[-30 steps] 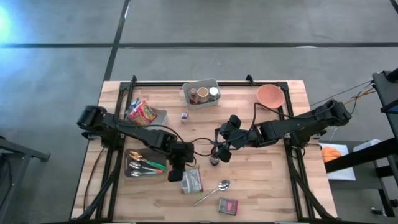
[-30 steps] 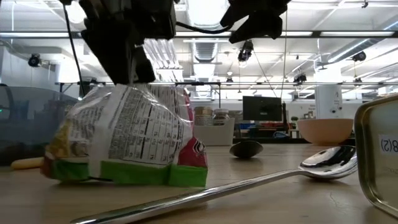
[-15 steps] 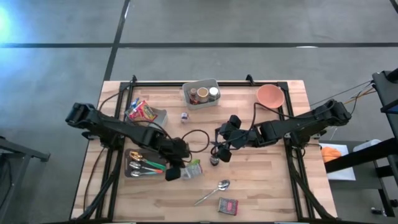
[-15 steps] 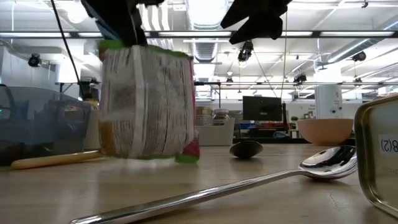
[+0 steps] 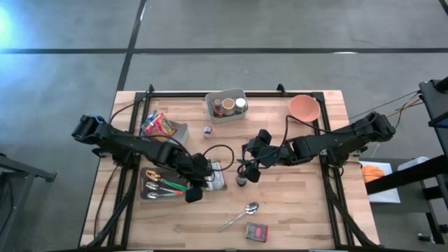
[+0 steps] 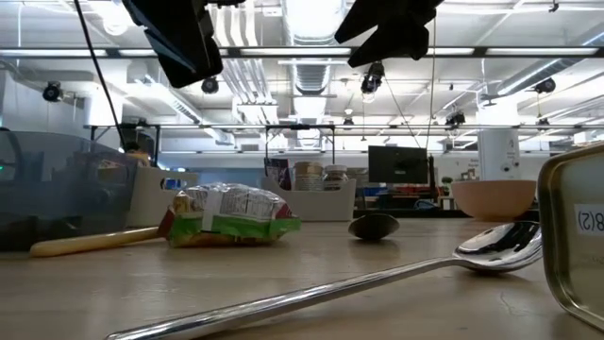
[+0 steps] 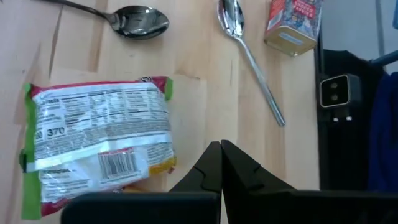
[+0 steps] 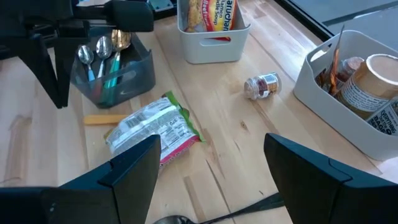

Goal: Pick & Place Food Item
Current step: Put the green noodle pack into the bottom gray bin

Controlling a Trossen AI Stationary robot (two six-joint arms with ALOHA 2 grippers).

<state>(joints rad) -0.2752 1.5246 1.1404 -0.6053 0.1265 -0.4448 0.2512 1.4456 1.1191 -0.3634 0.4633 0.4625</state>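
Note:
The food item, a green-edged snack packet (image 5: 215,176) (image 7: 99,143) (image 6: 231,215), lies flat on the wooden table (image 5: 301,210) with its printed back up. No gripper touches it. My left gripper (image 5: 194,194) (image 7: 221,155) hangs shut above the table, just to the near left of the packet, with nothing between its fingers. My right gripper (image 5: 246,173) (image 8: 217,180) hovers open to the right of the packet, over a dark spoon (image 7: 140,18). In the low view both grippers show only at the top, the left gripper (image 6: 179,38) well above the packet.
A grey tray of spoons (image 5: 161,185) sits left of the packet. A bin of snack packets (image 5: 164,128) stands at the far left, a white bin of jars (image 5: 225,105) and a pink bowl (image 5: 304,107) at the far edge. A silver spoon (image 5: 241,213) and a tin (image 5: 257,232) lie near.
My left gripper has risen and drawn slightly left. The packet, first on the table under it, was lifted upright by its top edge, then came out of the hold. It now lies flat, farther toward the far edge than before.

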